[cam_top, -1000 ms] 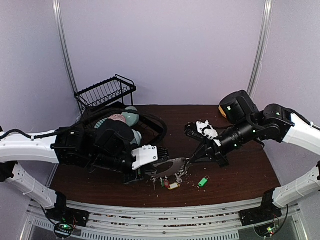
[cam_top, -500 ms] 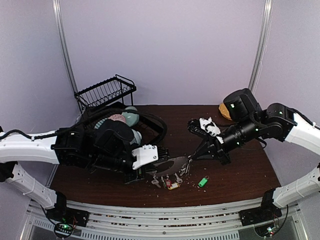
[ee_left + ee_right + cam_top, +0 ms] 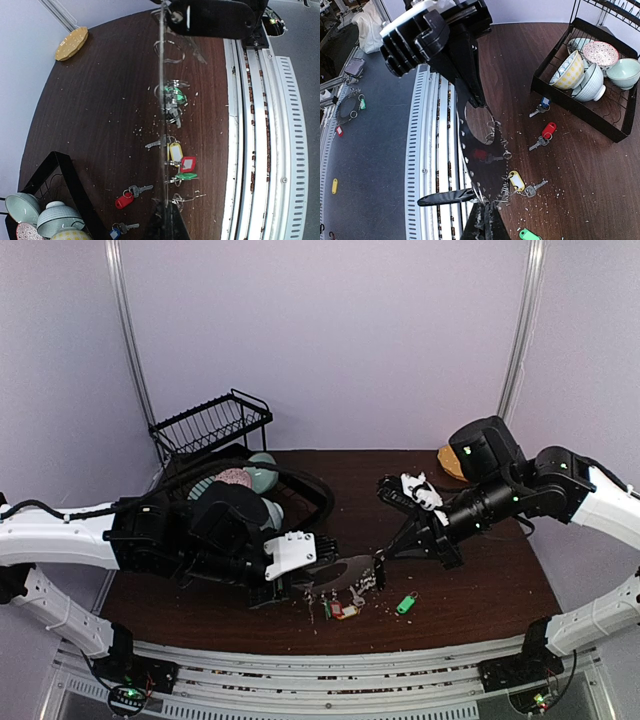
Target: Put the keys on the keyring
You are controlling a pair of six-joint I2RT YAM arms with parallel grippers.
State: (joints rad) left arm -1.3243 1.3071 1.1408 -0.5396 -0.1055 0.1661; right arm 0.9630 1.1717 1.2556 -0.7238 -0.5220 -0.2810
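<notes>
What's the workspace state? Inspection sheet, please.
Surface: dark wood table, pale specks scattered near the front.
Job's things: keyring held off the table between both arms; cluster of tagged keys (red, green) dangles at it; red-tagged key, blue-tagged key, yellow-tagged key and green-tagged key lie loose.
Clutter: black wire dish rack holding bowls; yellow plate.
Grippers: left gripper and right gripper both shut on the keyring, opposite ends.
Cables: black cable along the left arm.
Surroundings: pale walls, metal rails at the front.
</notes>
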